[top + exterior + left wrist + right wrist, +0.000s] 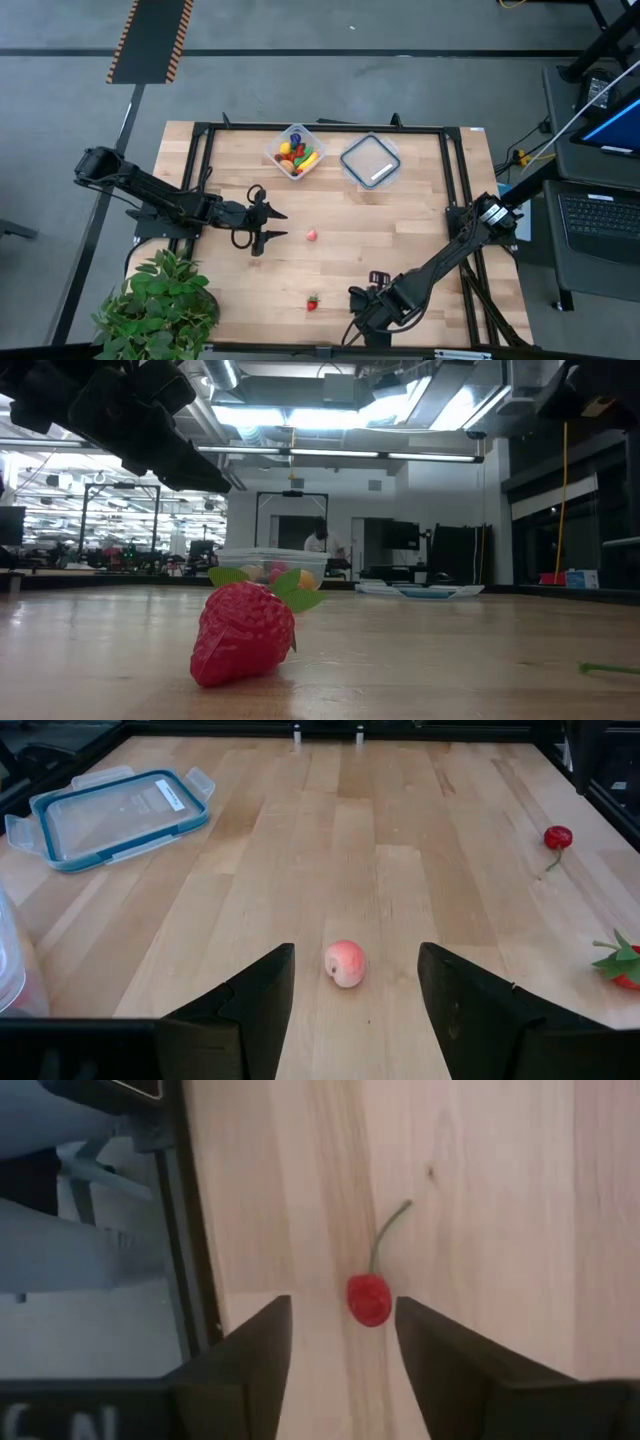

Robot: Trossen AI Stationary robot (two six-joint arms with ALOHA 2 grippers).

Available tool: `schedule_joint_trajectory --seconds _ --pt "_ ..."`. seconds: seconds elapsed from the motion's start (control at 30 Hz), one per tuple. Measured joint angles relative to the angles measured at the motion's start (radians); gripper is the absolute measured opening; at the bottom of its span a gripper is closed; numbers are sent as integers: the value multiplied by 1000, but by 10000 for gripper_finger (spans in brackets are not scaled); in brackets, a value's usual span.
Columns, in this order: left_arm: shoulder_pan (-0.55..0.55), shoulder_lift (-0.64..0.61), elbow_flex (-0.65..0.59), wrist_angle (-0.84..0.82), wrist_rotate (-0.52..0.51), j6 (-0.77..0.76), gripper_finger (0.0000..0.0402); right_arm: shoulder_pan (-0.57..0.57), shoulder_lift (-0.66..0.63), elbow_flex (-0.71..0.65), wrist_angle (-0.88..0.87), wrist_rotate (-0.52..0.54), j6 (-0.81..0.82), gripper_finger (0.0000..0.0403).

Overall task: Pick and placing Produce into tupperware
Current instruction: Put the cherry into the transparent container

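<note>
The clear tupperware (296, 150) stands at the table's far middle with several colourful produce pieces inside. A pink peach (345, 963) lies on the wood just ahead of my left gripper (280, 225), which is open and level. Its fingers (250, 995) are raised and end short of the peach, without touching it. A red cherry with a green stem (370, 1298) lies near the table's near edge. My right gripper (342, 1315) is open above it and points down. A red strawberry (313, 302) lies on its side near the front, large in the low view (245, 630).
The flat lid with a white label (370, 160) lies right of the tupperware. A black frame rail (205, 160) runs round the table. A potted plant (160, 300) stands at the near left corner. The table's edge rail (195, 1230) is close beside the cherry.
</note>
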Motion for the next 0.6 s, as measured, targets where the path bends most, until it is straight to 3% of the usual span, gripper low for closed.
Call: schedule_joint_trajectory --seconds 0.2,0.6 --pt "0 0 0 0 0 0 206 4 0 0 12 -1 28 199" --pt "0 0 0 -5 0 0 206 14 51 -2 14 -3 30 187"
